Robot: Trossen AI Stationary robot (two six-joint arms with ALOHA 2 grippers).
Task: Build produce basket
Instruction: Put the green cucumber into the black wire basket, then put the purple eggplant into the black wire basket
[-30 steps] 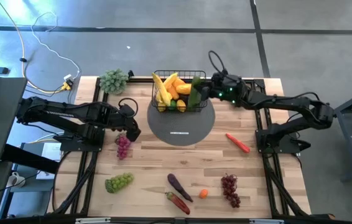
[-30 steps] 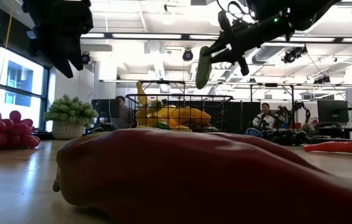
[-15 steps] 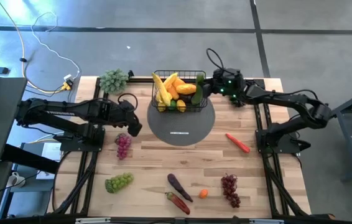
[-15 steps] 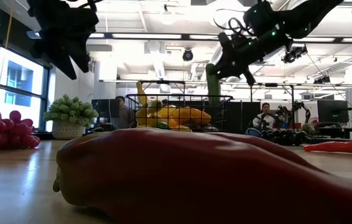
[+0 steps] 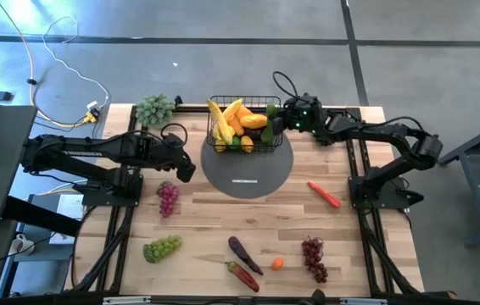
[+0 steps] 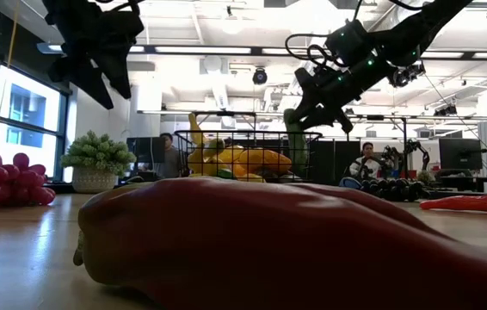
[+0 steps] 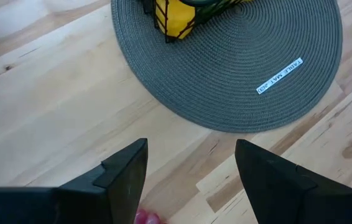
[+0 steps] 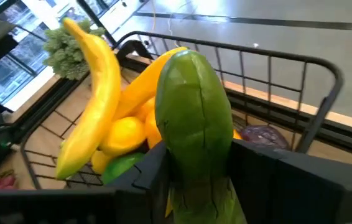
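The black wire basket (image 5: 242,129) stands on the round grey mat (image 5: 247,169) and holds bananas (image 8: 95,112), an orange mango (image 8: 143,84) and lemons (image 8: 124,133). My right gripper (image 5: 276,124) is at the basket's right side, shut on a green cucumber (image 6: 296,142). My left gripper (image 5: 182,169) hovers open over bare wood left of the mat, above the purple grapes (image 5: 168,199). In the left wrist view its fingers (image 7: 126,177) frame the mat's edge (image 7: 238,68). My right gripper pinches the cucumber between its two fingers (image 8: 148,177) near its upper end (image 6: 292,118). The fingers come slanting down from the table's right. The cucumber (image 8: 193,134) hangs nearly upright below them, its lower end (image 6: 298,165) inside the basket behind the mesh.
Loose on the near half of the table: green grapes (image 5: 162,248), an eggplant (image 5: 242,252), a red pepper (image 5: 242,275), a small orange fruit (image 5: 277,263), red grapes (image 5: 313,257) and another red pepper (image 5: 325,195). The leafy bunch (image 5: 155,108) sits at the far left.
My right gripper has moved down, to the basket's right side. The cucumber has turned from tilted above the rim to nearly upright, and its lower end has dropped into the basket. My left gripper has tipped slightly.
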